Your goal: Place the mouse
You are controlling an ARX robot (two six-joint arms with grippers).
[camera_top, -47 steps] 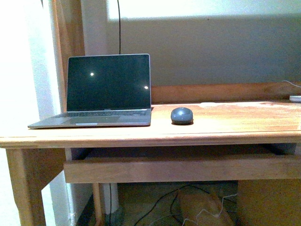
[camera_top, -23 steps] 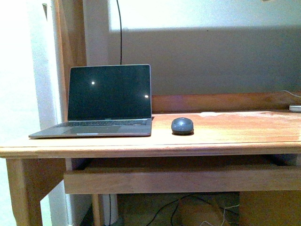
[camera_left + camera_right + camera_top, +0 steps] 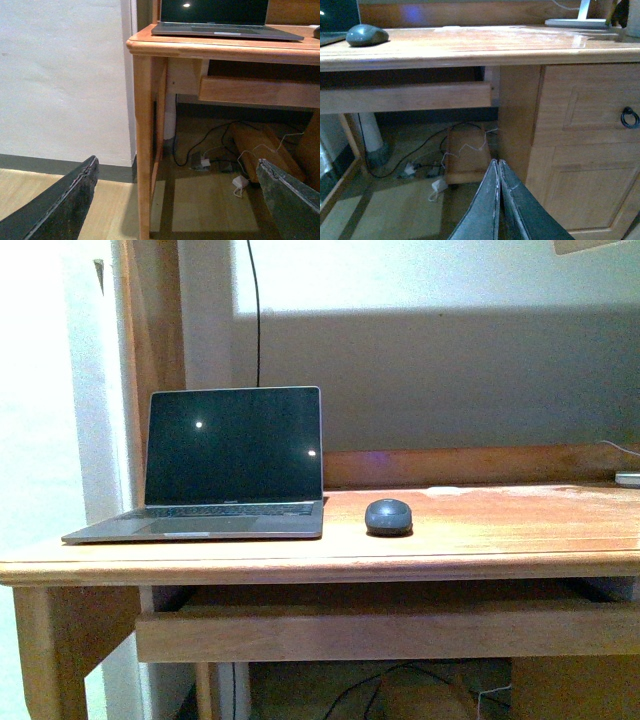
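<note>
The mouse (image 3: 388,516) is sitting flat on the desk (image 3: 500,530), just beside the laptop (image 3: 232,462) on the side toward the drawers, near the laptop's front corner but not touching it; that is where a hand working the laptop would reach for it, so I am judging the placement as most likely done already, with nothing gripping or touching the mouse. The laptop is standing open with a dark screen, close to the desk's front edge. Neither arm is showing in the front view. Both wrist cameras are looking at the desk from slightly above its top, and both arms are well apart from the mouse, which reads as a resting or stowed pose, not a reach. The left gripper (image 3: 180,200) is holding its fingers (image 3: 65,200) spread wide, with only the floor and the cables under the desk between them; it is carrying nothing. The right gripper (image 3: 498,200) is holding its fingers (image 3: 487,205) pressed together, tips meeting, nothing pinched between them. From the right wrist view the mouse (image 3: 367,35) is lying on the desk near the laptop's edge, far away from that gripper. A white item (image 3: 570,22) is resting at the far end of the desk from the laptop; what it is I cannot tell.
</note>
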